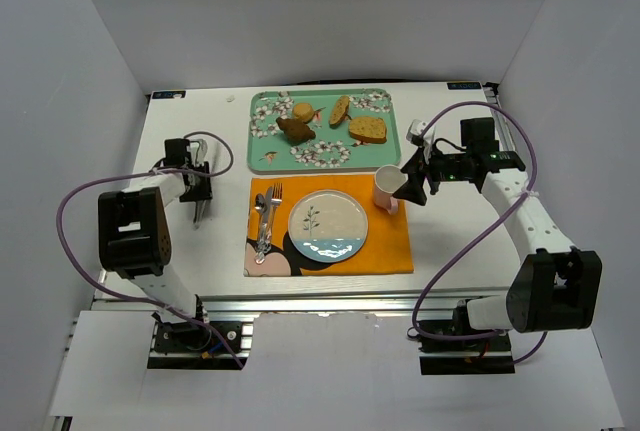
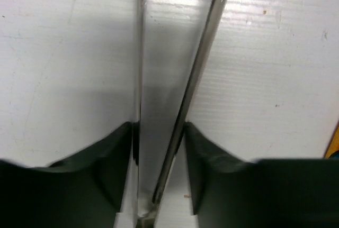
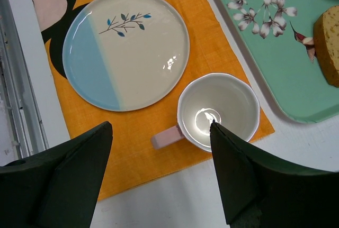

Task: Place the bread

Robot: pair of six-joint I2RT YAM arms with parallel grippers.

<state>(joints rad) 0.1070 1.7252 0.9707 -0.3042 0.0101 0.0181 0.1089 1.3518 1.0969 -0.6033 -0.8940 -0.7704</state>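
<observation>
My left pincer (image 1: 197, 191) (image 2: 158, 127) is closed on a pair of metal tongs, low over the bare desk (image 1: 200, 251), left of the mat (image 1: 385, 246). My right pincer (image 1: 412, 186) (image 3: 160, 127) hangs with its jaws spread wide and nothing between them, above the cup (image 1: 388, 189) (image 3: 218, 111) at the mat's right edge, beside the plate (image 1: 327, 224) (image 3: 127, 48). The bread (image 1: 295, 129) lies on the tray (image 1: 262, 156) at the far side, well apart from both pincers.
</observation>
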